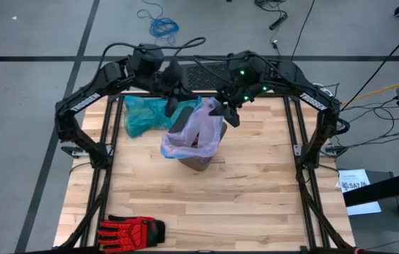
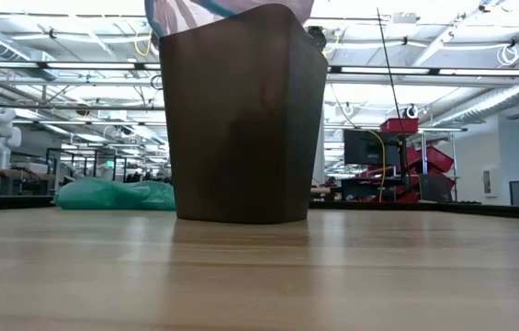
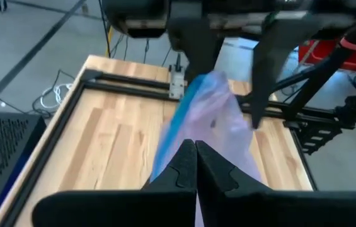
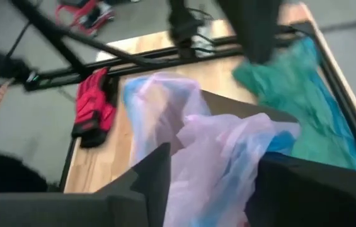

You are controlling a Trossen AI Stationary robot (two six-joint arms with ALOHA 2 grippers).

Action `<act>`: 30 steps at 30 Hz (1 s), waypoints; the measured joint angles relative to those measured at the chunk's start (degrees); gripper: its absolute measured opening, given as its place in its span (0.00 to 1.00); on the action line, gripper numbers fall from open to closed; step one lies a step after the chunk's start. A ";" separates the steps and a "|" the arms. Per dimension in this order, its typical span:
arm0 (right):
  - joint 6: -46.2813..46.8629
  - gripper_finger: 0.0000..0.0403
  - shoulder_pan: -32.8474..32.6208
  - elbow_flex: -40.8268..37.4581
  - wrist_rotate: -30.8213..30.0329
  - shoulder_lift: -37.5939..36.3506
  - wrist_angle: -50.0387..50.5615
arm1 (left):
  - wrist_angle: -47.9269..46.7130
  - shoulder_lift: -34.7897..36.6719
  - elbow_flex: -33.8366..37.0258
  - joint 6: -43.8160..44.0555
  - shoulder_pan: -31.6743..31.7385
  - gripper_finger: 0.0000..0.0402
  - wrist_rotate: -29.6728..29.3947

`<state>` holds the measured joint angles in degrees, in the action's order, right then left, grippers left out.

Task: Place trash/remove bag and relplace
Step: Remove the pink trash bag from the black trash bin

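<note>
The bag sits in a brown bin mid-surface, its long axis upright and its mouth facing upward, film billowing over the rim. The left claw is closed, empty, beside the bag. The right claw stands partly open with film between its fingers. A teal bag lies just behind the bin; a red glove lies well apart.

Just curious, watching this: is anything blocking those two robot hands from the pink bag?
Nothing visible. The left gripper has its fingers shut, empty, beside the bag, and the right gripper has its fingers open around it, above the bin.
</note>
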<state>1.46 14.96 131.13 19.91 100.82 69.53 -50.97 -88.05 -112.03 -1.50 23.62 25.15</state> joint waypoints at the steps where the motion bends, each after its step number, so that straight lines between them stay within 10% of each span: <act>1: -1.92 0.37 -0.04 0.00 1.24 0.00 -0.10 | -0.09 -0.25 0.00 -0.45 0.00 0.01 0.00; 16: -17.67 0.02 -4.94 0.00 -0.56 -1.29 -2.08 | -2.28 -2.50 0.00 -0.94 0.19 0.39 8.96; 30: -15.63 0.10 -4.94 0.00 -0.36 -1.29 -2.08 | -2.86 -6.55 0.02 -6.29 -0.83 0.39 7.30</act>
<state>-14.17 10.02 131.13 19.55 99.53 67.45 -53.82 -94.60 -112.01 -7.79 22.79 32.45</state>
